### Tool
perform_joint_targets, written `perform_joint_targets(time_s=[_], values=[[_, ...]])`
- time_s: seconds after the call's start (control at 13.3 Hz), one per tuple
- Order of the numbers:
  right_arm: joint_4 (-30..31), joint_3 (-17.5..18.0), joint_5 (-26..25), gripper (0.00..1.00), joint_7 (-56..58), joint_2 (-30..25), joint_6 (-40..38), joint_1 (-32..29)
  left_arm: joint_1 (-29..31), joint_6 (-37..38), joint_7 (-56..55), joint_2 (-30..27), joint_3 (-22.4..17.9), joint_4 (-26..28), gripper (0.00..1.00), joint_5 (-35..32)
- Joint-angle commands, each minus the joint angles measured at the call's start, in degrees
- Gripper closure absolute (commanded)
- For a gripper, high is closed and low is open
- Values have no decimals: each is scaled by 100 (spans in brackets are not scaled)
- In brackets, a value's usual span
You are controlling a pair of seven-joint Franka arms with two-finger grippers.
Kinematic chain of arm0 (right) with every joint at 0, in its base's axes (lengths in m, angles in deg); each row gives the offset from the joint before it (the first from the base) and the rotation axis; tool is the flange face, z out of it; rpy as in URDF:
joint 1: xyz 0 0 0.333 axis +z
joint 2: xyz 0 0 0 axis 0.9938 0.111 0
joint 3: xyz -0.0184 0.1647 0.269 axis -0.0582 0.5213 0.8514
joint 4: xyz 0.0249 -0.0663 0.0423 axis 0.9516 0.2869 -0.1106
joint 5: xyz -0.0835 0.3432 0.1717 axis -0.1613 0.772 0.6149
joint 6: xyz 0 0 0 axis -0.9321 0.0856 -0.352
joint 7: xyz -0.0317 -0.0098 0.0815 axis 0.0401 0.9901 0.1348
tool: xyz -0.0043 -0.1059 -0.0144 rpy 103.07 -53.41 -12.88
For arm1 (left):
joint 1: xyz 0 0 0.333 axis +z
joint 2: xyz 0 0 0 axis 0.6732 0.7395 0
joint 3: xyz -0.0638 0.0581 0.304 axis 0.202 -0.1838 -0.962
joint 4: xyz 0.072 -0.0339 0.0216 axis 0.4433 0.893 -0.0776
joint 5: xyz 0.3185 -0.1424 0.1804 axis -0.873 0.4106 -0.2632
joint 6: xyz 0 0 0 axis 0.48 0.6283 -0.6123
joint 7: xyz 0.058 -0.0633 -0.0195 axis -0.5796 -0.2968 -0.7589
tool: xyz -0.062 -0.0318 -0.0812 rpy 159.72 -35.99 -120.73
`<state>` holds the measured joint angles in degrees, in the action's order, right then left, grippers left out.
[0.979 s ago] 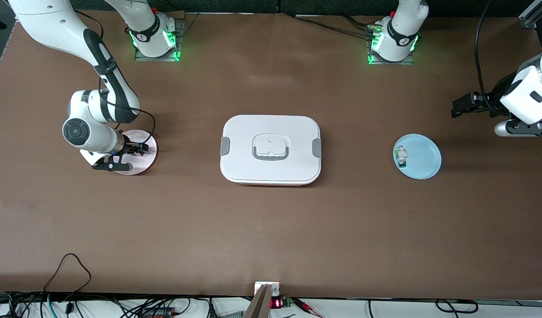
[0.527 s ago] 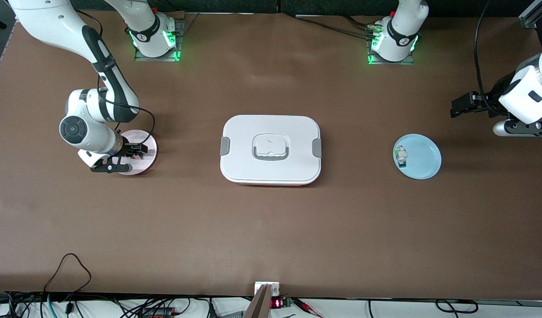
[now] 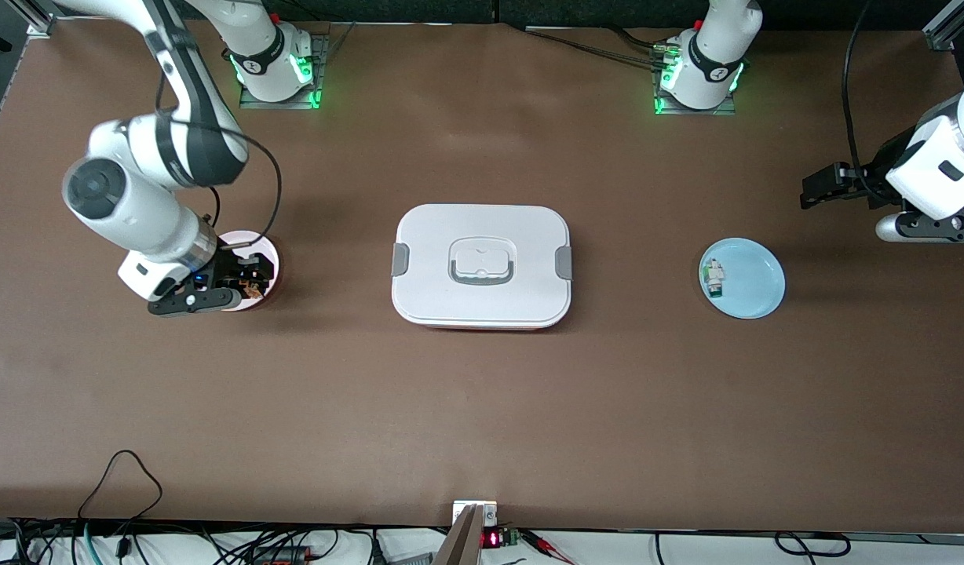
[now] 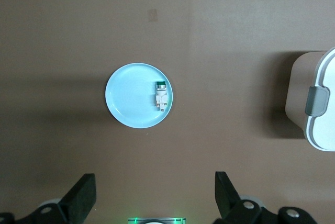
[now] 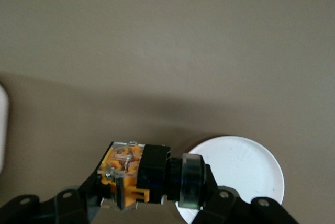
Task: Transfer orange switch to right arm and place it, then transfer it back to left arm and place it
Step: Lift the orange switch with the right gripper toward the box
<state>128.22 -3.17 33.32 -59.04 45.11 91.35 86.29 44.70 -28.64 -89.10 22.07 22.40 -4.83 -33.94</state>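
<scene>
no legible text or labels

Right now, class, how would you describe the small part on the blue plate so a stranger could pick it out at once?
Start at the large white lidded box mid-table, then look toward the left arm's end to the round light-blue plate. On the plate, near its box-side rim, lies a small white-grey part with a green end, the only thing on it.

Brown table (image 3: 482, 408), white box (image 3: 480, 265), blue plate (image 3: 753, 282), pink plate (image 3: 264, 249)

A lab: two bench-mounted robot arms (image 3: 160, 149), trailing cables (image 3: 121, 479).
</scene>
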Motion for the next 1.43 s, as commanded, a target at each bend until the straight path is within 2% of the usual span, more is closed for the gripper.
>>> perform_joint_targets(time_s=[0.0,0.15,0.3,0.38,0.53,0.68,0.83,0.9,1.21,1.36], values=[[-790,286,125,75,148,-143,-608,-29,34,126,93,-24,26,-107,0,30],[-1186,453,134,75,139,-213,-732,-29,25,127,93,-24,17,-98,0,30],[-1328,681,125,75,243,-345,-724,-3,25,127,58,-24,17,-107,0,30],[-1433,900,125,76,462,-371,-681,-3,25,118,58,-24,17,-98,0,22],[-1522,1086,282,76,1024,-337,-540,32,16,118,137,-16,35,-98,0,-40],[-1504,1104,1071,76,1368,-328,-425,41,25,231,137,-16,78,-89,0,-31],[-1495,1095,1275,76,2252,-275,-399,41,25,529,137,-24,87,-80,0,56],[-1495,1095,1546,76,2788,-240,-338,33,25,714,137,-16,105,-98,0,309],[-1425,981,3328,76,5529,-3,-47,-160,51,1076,-406,37,96,-72,0,2118],[-1259,771,4496,76,6864,94,-118,-231,86,1093,-644,168,96,-63,0,3058]])
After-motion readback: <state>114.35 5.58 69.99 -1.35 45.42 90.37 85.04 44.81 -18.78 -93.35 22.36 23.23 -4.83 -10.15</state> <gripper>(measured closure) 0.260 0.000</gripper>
